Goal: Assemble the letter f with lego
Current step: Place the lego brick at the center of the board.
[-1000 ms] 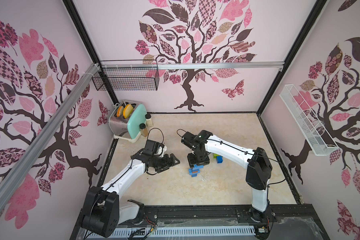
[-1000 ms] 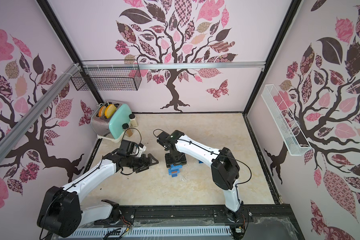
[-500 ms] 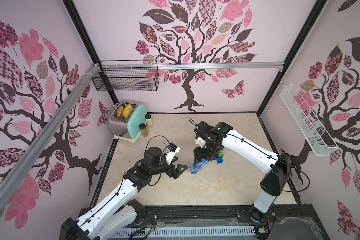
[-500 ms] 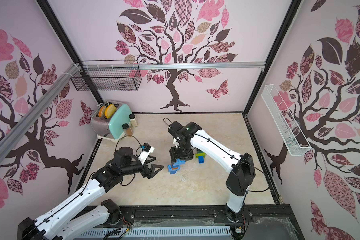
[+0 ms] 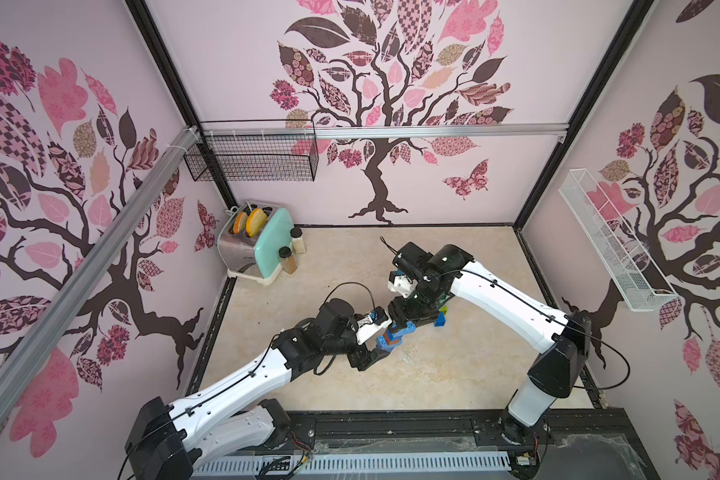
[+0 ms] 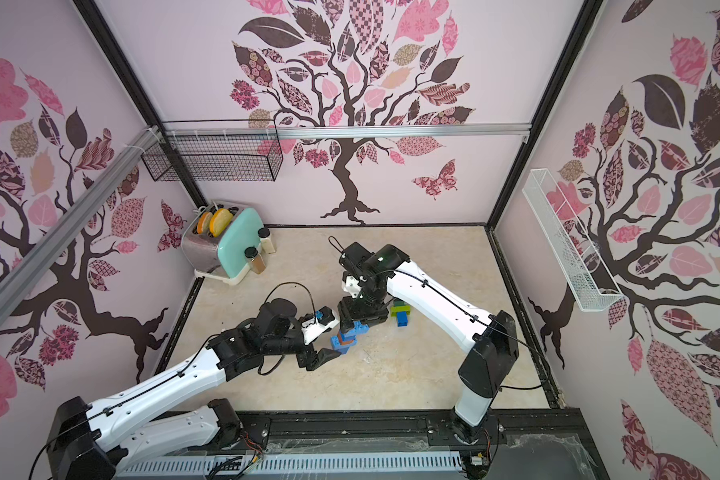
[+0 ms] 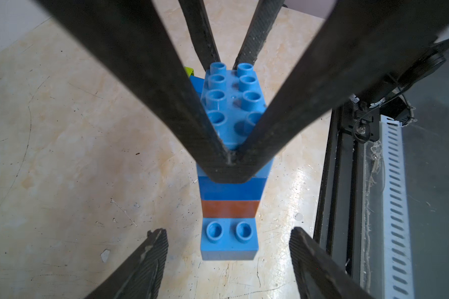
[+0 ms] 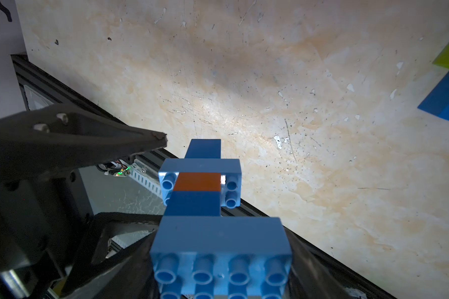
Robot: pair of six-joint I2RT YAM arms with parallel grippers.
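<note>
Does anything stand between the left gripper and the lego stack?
Nothing visible. The left gripper stands open around one end of the lego stack, bare gaps either side; the right gripper grips the other end.

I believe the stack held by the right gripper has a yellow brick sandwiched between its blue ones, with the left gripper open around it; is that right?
Not quite: the left wrist view shows the sandwiched brick is brown, not yellow. The right gripper does hold the stack, the left gripper open around it.
</note>
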